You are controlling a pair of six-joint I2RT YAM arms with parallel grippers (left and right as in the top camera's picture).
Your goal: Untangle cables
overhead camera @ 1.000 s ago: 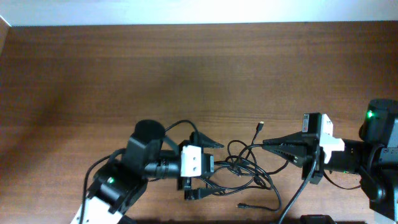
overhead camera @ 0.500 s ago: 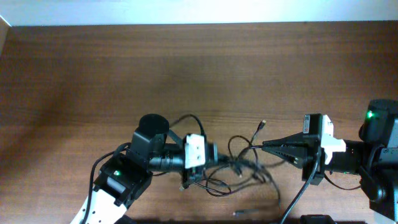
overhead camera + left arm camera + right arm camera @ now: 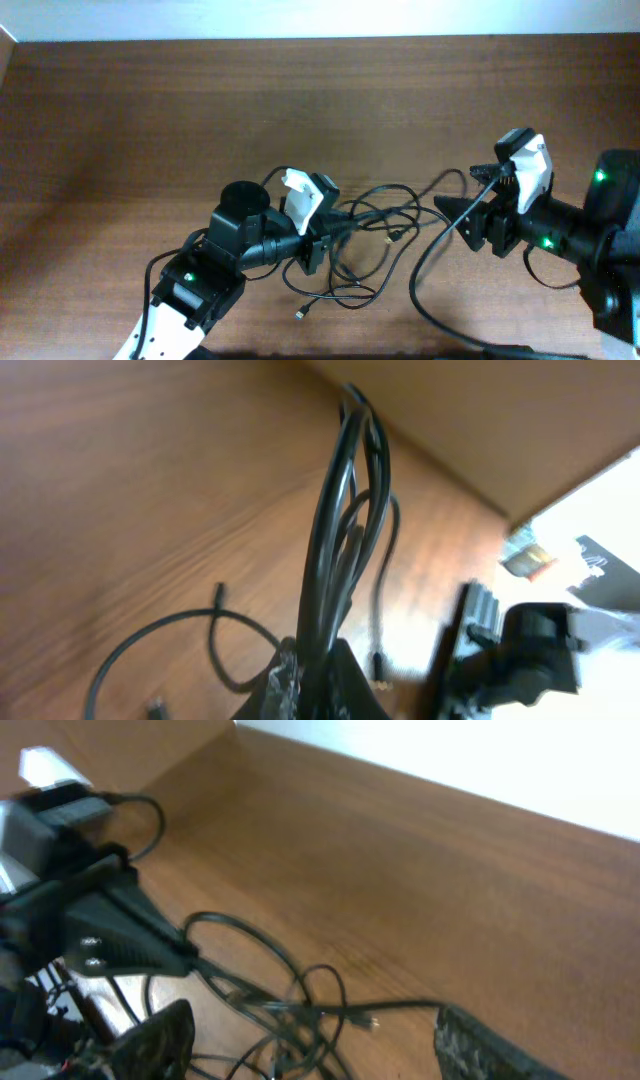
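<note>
We look straight down on the table point(image 3: 150, 120) from overhead. Our left wrist view sits low and close, facing 3 o'clock; our right wrist view faces 9 o'clock. All three share the cables point(image 3: 360, 212).

Two grippers point(image 3: 335, 223) point(image 3: 460, 195), several cables point(image 3: 385, 190), one table point(image 3: 150, 110)

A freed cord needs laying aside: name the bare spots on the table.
Bare: far half and left end of the brown wooden table. Crowded: the thin black cables lying between left fingers and right fingers.
</note>
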